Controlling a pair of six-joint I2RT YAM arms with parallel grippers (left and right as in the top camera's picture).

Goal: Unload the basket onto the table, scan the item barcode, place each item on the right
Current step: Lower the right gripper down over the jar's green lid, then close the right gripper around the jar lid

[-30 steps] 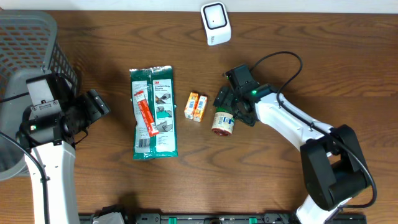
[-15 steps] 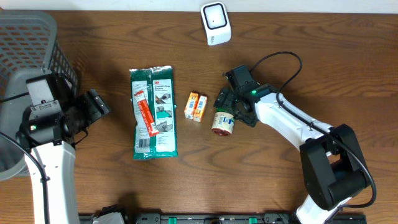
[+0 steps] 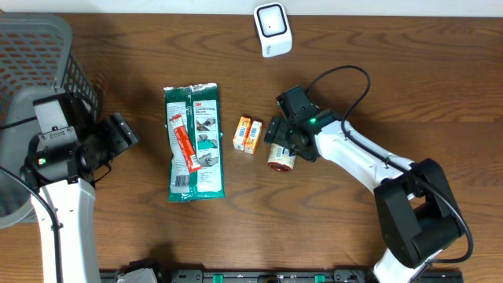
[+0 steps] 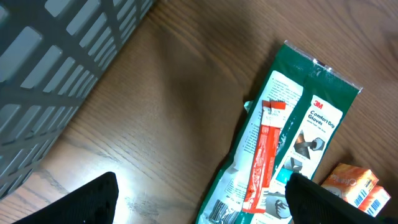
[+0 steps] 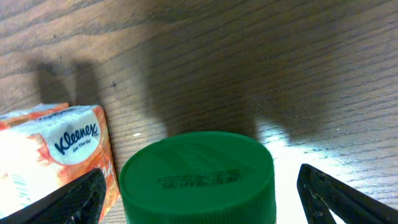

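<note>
A: Locating the jar (image 3: 281, 156) first.
B: Found on the bench (image 3: 393, 71), right of centre, just beside the two tissue packs (image 3: 248, 134). Showing its green lid (image 5: 198, 177) to the right wrist camera.
A: Checking the right hand (image 3: 280, 138).
B: Open, with fingers (image 5: 339, 196) to either side of the lid and a gap showing at each side. Gripping nothing.
A: And the left hand (image 3: 119, 135)?
B: Open wide too, holding nothing. Parked at the left, beside the basket (image 3: 35, 47), well apart from the jar.
A: Anything between?
B: Green glove pack (image 3: 194, 141), lying flat, with a red strip (image 3: 183, 144) on top. Near the tissue packs, not touching.
A: Looking for the scanner (image 3: 273, 30).
B: White, at the far edge of the bench, well apart from the jar and both hands.
A: Barcode on the jar?
B: Cannot tell. Only small print on the lid, too blurred to read.
</note>
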